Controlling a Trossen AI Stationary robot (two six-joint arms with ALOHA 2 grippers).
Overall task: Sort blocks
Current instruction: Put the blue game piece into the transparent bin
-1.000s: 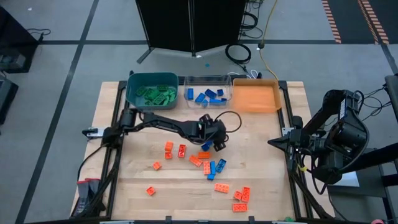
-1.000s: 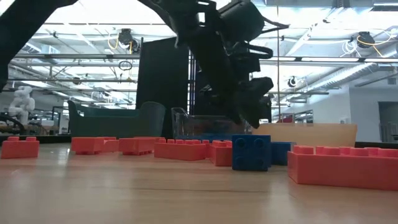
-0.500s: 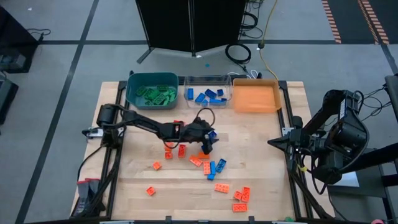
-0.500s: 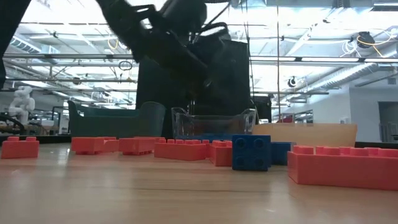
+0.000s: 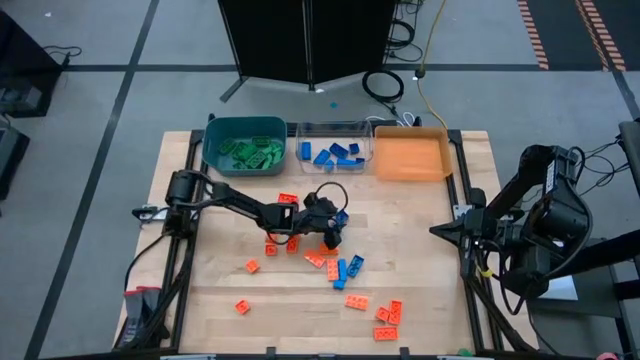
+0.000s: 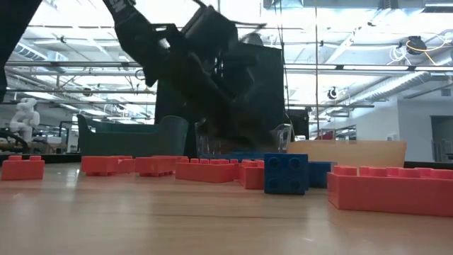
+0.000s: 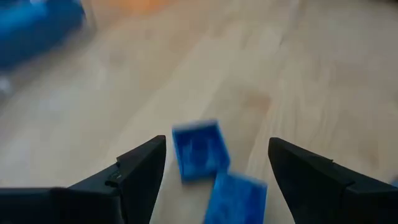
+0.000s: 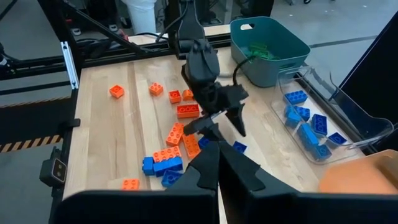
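My left gripper (image 5: pixel 331 232) hangs open low over the middle of the table, slanting down. A small blue block (image 7: pixel 199 149) lies on the wood between its two fingers, which stand clear of it on either side. A second blue block (image 7: pixel 236 196) lies just beside the first. Orange-red blocks (image 5: pixel 292 243) and two blue blocks (image 5: pixel 348 268) lie scattered around. In the right wrist view the left gripper (image 8: pixel 221 124) shows from the far side. My right gripper (image 5: pixel 438 230) waits shut, raised at the table's right edge.
Along the far edge stand a teal bin (image 5: pixel 243 128) with green blocks, a clear bin (image 5: pixel 334 130) with blue blocks, and an orange bin (image 5: pixel 411 170). More orange-red blocks (image 5: pixel 388 320) lie toward the near right. In the low view a blue block (image 6: pixel 286 173) stands in front.
My left gripper has gone a little toward the table's left edge and down toward the wood, tipping its fingers flatter as the arm folded. It has stayed open. No block has moved.
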